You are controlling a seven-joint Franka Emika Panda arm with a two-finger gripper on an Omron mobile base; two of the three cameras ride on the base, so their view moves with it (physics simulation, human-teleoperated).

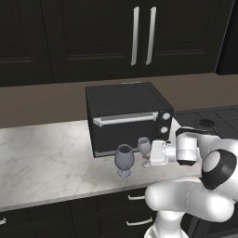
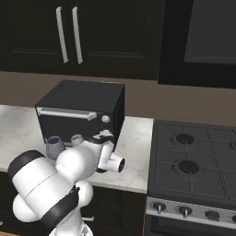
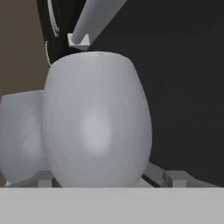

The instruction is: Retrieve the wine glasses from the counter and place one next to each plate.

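Observation:
Two grey-blue wine glasses stand on the marble counter [image 1: 46, 158] in front of a black toaster oven. The wider-bowled glass [image 1: 124, 158] is on the left, the narrower glass [image 1: 144, 146] just to its right. My gripper [image 1: 148, 155] reaches in level from the right and sits at the narrower glass. In the hand view that glass [image 3: 96, 122] looms very close, its bowl between my spread fingertips [image 3: 175, 177], with a gap at the right side; the wider glass [image 3: 22, 135] is behind it. The arm partly hides both glasses [image 2: 55, 145] in the right base view. The plates are out of view.
The black toaster oven [image 1: 125, 111] stands right behind the glasses, its silver handle facing me. A gas stove [image 2: 193, 161] adjoins the counter on the right. Dark wall cabinets [image 1: 139, 37] hang above. The counter's front edge runs just below the glasses.

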